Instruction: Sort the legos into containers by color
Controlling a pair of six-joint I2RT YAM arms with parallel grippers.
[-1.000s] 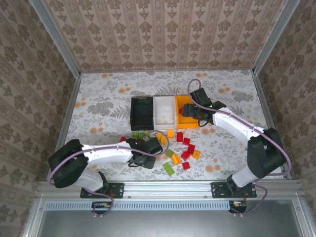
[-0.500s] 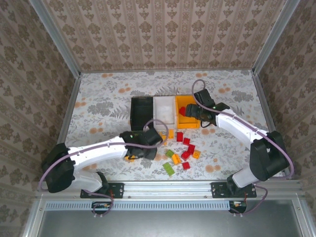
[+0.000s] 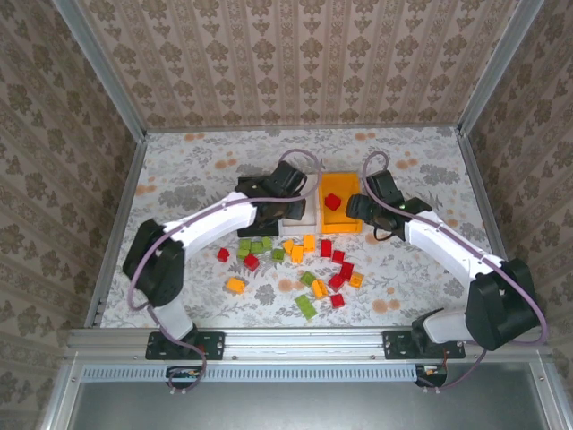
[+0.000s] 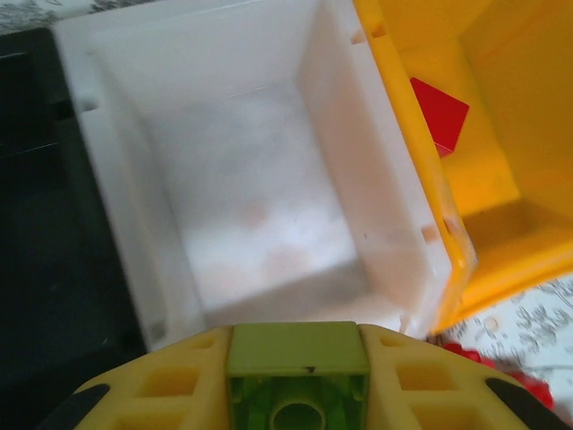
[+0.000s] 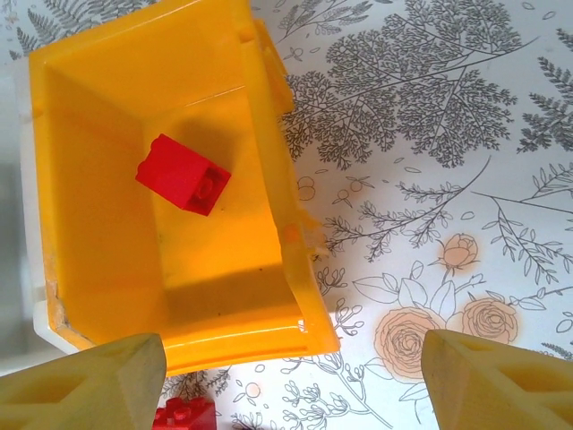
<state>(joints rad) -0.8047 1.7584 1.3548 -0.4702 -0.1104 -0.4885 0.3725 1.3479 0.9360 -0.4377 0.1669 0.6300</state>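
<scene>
My left gripper (image 4: 298,381) is shut on an olive-green lego (image 4: 298,348) and hangs over the near edge of the white bin (image 4: 242,179), whose inside looks bare. Left of it stands the black bin (image 4: 36,224), right of it the orange bin (image 4: 488,197) with one red lego (image 4: 439,115) inside. In the top view the left gripper (image 3: 291,208) covers part of the white bin (image 3: 311,213). My right gripper (image 5: 291,381) is open and empty, just past the near right corner of the orange bin (image 5: 107,242), the red lego (image 5: 183,173) lying on that bin's floor.
Several loose red, olive-green and orange-yellow legos (image 3: 309,260) lie scattered on the flowered tablecloth in front of the bins. One orange-yellow block (image 3: 235,285) sits apart at the left. A red block (image 5: 183,417) lies near my right gripper's left finger. Walls close in the table.
My left arm swung from the pile up to the white bin with the green lego. My right gripper drew back from the orange bin.
</scene>
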